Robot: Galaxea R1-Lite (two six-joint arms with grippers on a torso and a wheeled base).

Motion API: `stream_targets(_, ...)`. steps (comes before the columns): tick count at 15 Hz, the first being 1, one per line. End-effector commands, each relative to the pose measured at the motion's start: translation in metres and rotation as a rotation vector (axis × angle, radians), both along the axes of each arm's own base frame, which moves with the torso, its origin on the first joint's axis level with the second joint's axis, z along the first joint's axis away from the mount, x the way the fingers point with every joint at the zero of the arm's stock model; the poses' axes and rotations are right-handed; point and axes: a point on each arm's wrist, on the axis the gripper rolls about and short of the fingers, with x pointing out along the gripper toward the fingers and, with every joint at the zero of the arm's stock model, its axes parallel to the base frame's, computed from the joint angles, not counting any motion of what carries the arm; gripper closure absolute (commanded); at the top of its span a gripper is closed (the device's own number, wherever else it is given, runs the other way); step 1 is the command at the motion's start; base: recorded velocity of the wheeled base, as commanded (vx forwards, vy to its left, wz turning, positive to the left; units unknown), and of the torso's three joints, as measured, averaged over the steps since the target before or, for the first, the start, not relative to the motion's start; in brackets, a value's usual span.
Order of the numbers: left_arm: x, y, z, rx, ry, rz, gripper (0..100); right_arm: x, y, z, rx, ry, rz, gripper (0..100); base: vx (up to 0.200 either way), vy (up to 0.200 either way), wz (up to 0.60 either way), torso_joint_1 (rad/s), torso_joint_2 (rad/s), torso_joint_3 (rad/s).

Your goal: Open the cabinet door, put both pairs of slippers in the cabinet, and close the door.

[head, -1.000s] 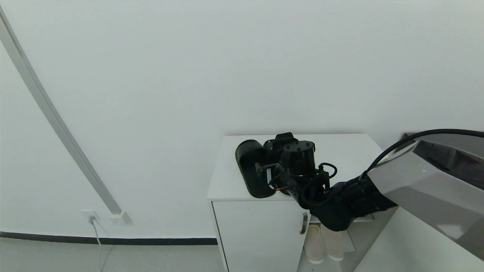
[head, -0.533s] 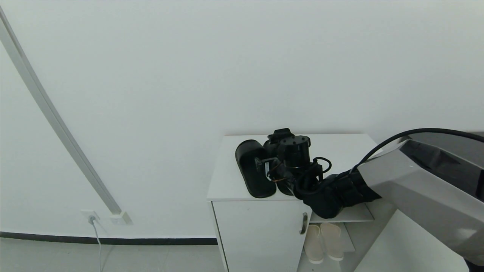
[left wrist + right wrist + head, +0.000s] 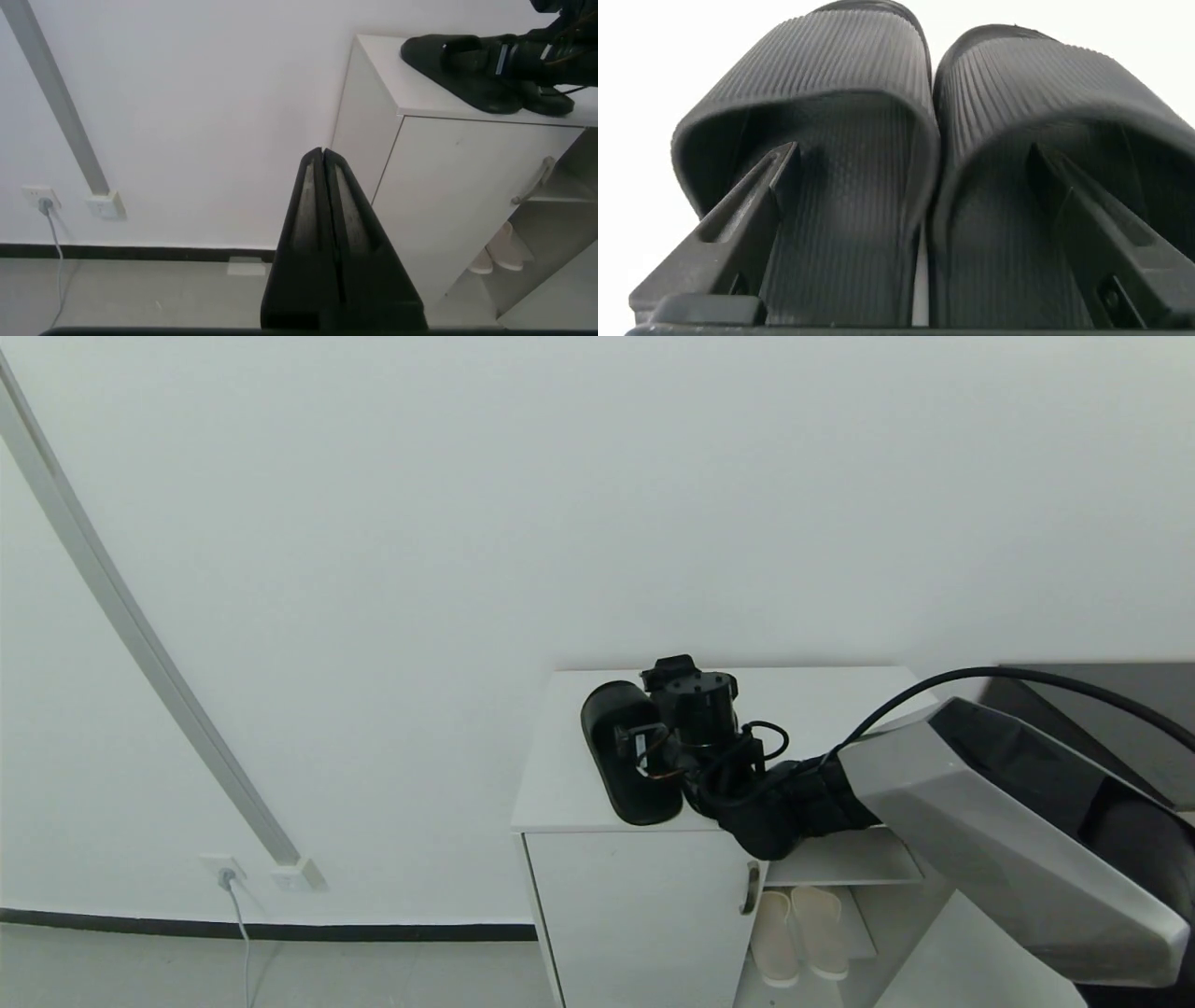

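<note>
Sliding farther left, the spread-open right hand (image 3: 910,157) is straddling the black slippers (image 3: 627,761), risking shoving them off the cabinet (image 3: 840,702).

right claw (image 3: 913,154) advanced, seemingly, into slippers (image 3: 624,761)

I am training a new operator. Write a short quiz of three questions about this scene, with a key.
1. True or false: the black slippers lie on top of the cabinet.
2. Which pair is already on a shelf inside the cabinet? A) black B) beige C) neither
3. Fill in: the left gripper is ___ (open or shut).
Key: 1 true; 2 B, the beige slippers; 3 shut.
</note>
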Motion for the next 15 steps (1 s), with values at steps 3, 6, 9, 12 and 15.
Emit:
stream_targets(3, 0.0, 0.0, 0.0, 0.0, -0.001, 0.001, 100, 0.008, 0.006, -0.003, -0.002, -0.005, 0.001, 100, 0.0, 0.0, 0.0, 0.0, 0.0, 0.0)
stream_targets(6, 0.0, 0.0, 0.0, 0.0, 0.0, 0.001, 100, 0.008, 0.007, -0.003, -0.005, -0.004, 0.001, 100, 0.0, 0.0, 0.0, 0.0, 0.0, 0.0)
stream_targets(9, 0.0, 0.0, 0.0, 0.0, 0.0, 0.001, 100, 0.008, 0.007, -0.006, -0.007, 0.001, -0.001, 100, 0.0, 0.0, 0.0, 0.0, 0.0, 0.0)
stream_targets(12, 0.0, 0.0, 0.0, -0.002, -0.001, 0.001, 100, 0.005, 0.003, 0.01, 0.01, -0.021, -0.007, 100, 0.0, 0.0, 0.0, 0.0, 0.0, 0.0)
stream_targets(15, 0.0, 0.0, 0.0, 0.0, -0.001, 0.001, 100, -0.015, -0.013, 0.033, 0.013, -0.023, -0.004, 100, 0.0, 0.0, 0.0, 0.0, 0.0, 0.0)
